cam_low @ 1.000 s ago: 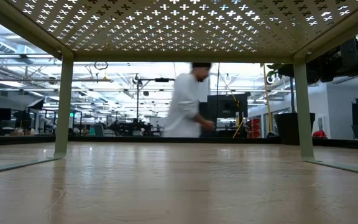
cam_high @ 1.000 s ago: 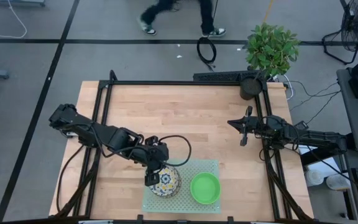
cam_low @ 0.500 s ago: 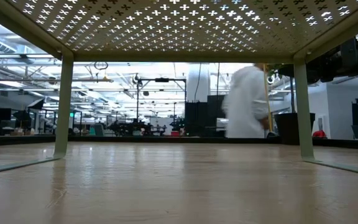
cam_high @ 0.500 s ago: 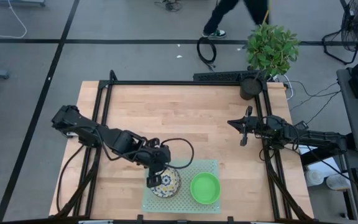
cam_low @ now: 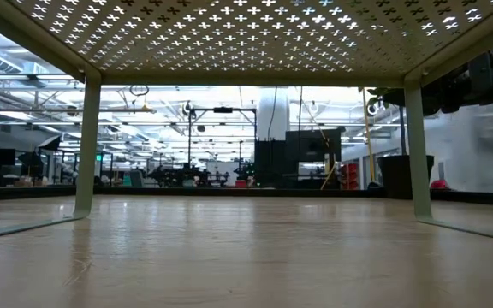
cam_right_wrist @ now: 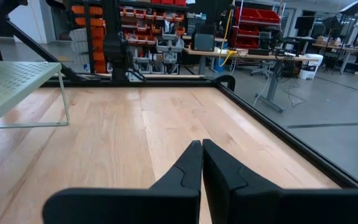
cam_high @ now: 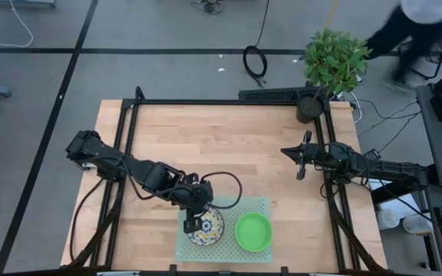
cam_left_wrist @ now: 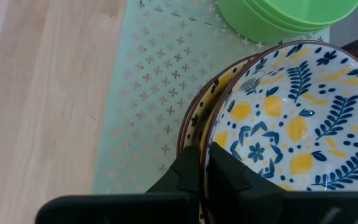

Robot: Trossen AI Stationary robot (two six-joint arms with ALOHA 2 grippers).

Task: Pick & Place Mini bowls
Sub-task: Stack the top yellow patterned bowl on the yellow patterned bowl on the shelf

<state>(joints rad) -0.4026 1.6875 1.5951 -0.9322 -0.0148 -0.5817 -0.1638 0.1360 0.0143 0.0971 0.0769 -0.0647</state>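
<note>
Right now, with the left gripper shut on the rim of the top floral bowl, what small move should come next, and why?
Probably opening the fingers to let go of the bowl. The left gripper pinches the top floral bowl by its rim, and it sits nested in another floral bowl on the perforated stand. Opening should release it there, on the other floral bowl.

A potted plant [cam_high: 334,61] stands at the table's [cam_high: 229,146] far corner.

left gripper [cam_high: 192,225] clamped shut, lowered, right gripper [cam_high: 301,173] closed, idle

Glossy glazed floral bowl [cam_left_wrist: 294,118], matt perforated stand [cam_left_wrist: 154,93], smooth wooden table [cam_high: 229,146]
</note>
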